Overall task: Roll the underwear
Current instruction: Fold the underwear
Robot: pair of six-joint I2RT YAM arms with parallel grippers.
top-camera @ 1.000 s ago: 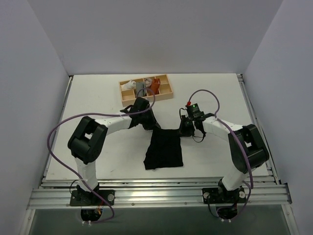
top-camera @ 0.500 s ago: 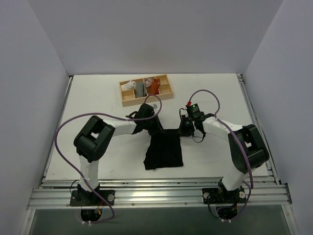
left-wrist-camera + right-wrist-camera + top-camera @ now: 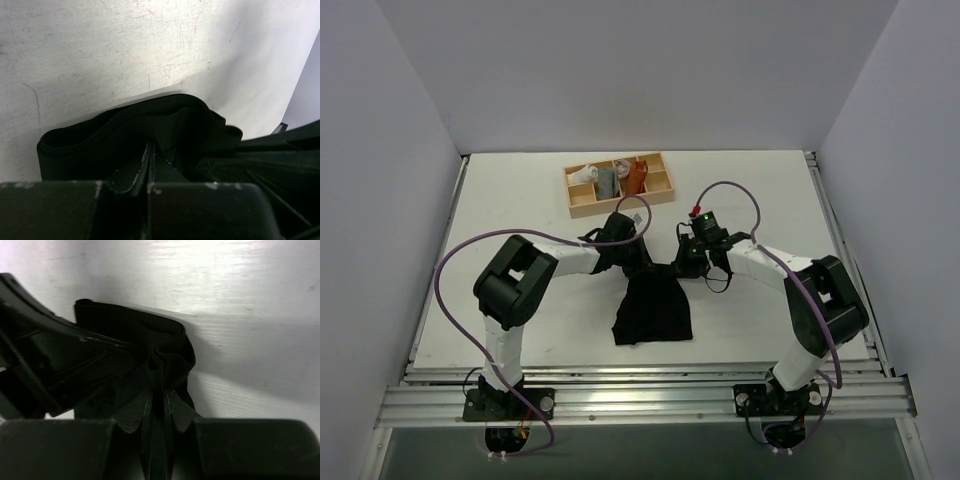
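Since a second ago the left gripper (image 3: 640, 264) and right gripper (image 3: 684, 264) have drawn a little closer to each other. Each is clenching a far corner of the black underwear (image 3: 655, 312), so its far hem is bunching and lifting, which suggests the roll is starting there. The garment is lying on the white table (image 3: 520, 200) between the arms. Its long axis is seemingly running near-to-far, hem pointing toward the wooden tray (image 3: 585, 210).
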